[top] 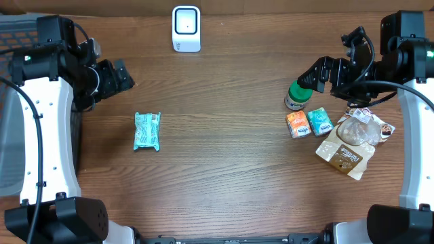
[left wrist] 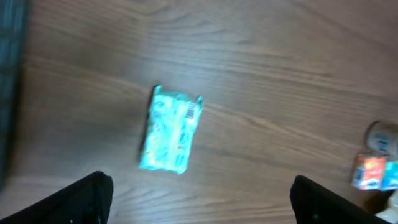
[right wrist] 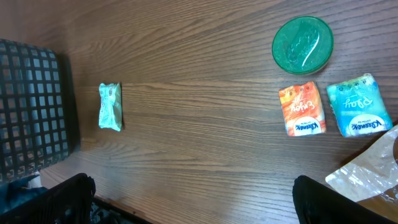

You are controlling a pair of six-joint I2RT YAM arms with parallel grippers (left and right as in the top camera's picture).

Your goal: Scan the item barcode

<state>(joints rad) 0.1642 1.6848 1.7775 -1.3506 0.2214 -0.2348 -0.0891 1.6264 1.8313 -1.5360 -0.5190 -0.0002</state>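
A teal snack packet (top: 147, 130) lies flat on the wooden table, left of centre. In the left wrist view the packet (left wrist: 169, 132) shows a small barcode near its upper right corner, face up. The white barcode scanner (top: 186, 28) stands at the table's back edge. My left gripper (top: 124, 76) hovers up and to the left of the packet, open and holding nothing (left wrist: 202, 190). My right gripper (top: 306, 79) hangs open over a green-lidded jar (top: 296, 95) at the right, with only bare table between its fingers (right wrist: 193, 190). The packet (right wrist: 110, 107) lies far off in that view.
An orange pack (top: 297, 124) and a teal pack (top: 319, 121) lie beside the jar. A brown-labelled clear bag (top: 348, 147) and other wrapped goods lie at the far right. A dark mesh basket (right wrist: 31, 106) stands beyond the table's left side.
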